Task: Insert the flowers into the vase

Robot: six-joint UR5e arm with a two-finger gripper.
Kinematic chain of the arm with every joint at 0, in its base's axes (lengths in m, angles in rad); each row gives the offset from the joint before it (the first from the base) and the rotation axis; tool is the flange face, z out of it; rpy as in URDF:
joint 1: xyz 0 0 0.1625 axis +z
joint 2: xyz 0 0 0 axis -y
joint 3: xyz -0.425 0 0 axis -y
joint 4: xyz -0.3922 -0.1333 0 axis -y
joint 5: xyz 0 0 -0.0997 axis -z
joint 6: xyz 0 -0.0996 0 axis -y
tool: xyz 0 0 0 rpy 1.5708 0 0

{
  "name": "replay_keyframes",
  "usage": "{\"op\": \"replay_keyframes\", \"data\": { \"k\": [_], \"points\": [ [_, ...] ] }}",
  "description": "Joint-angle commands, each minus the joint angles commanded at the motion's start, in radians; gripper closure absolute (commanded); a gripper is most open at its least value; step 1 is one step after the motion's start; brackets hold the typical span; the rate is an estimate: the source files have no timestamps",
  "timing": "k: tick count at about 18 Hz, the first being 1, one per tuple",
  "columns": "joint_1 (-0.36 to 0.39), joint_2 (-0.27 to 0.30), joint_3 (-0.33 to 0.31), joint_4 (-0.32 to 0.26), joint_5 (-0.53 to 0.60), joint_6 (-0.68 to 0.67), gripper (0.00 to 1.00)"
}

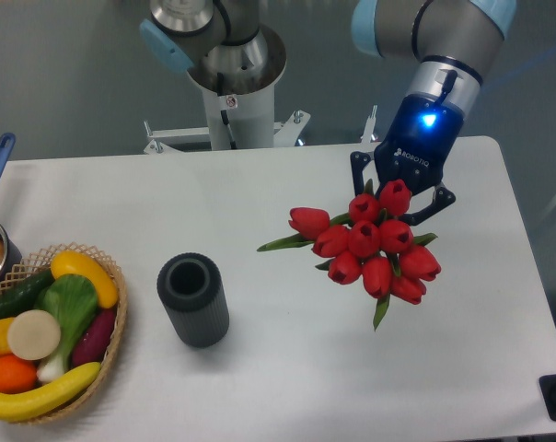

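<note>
We hold the tulips aloft, with the vase waiting well to the side.

Nearest us, the wicker basket point(57, 345) of produce sits at the table's point(287, 368) front left corner, the ribbed vase point(193, 299) upright just beside it. Farther back, toward the right edge, our gripper point(402, 193) seems clamped on the flowers point(375, 244), though the buds hide its fingertips. We judge we should carry the bunch over the round mouth, stems down and centred, then lower slowly. The table is plain white; a grey wall lies beyond.
</note>
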Motion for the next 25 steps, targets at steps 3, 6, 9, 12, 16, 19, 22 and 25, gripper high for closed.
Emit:
{"op": "replay_keyframes", "data": {
  "k": [3, 6, 9, 12, 16, 19, 22, 25],
  "points": [
    [-0.002, 0.002, -0.003, 0.003, -0.002, -0.001, 0.81],
    [-0.003, 0.002, -0.006, 0.003, -0.002, 0.0, 0.81],
    [0.002, 0.002, -0.006, 0.003, -0.002, 0.0, 0.81],
    [-0.002, 0.003, -0.009, 0.003, -0.002, 0.0, 0.8],
    [-0.011, 0.003, -0.009, 0.005, -0.002, 0.005, 0.8],
    [-0.035, -0.005, -0.003, 0.017, -0.002, 0.008, 0.8],
    [-0.077, -0.011, 0.014, 0.031, -0.046, 0.009, 0.8],
    [-0.094, -0.034, 0.021, 0.044, -0.168, 0.02, 0.8]
  ]
}}
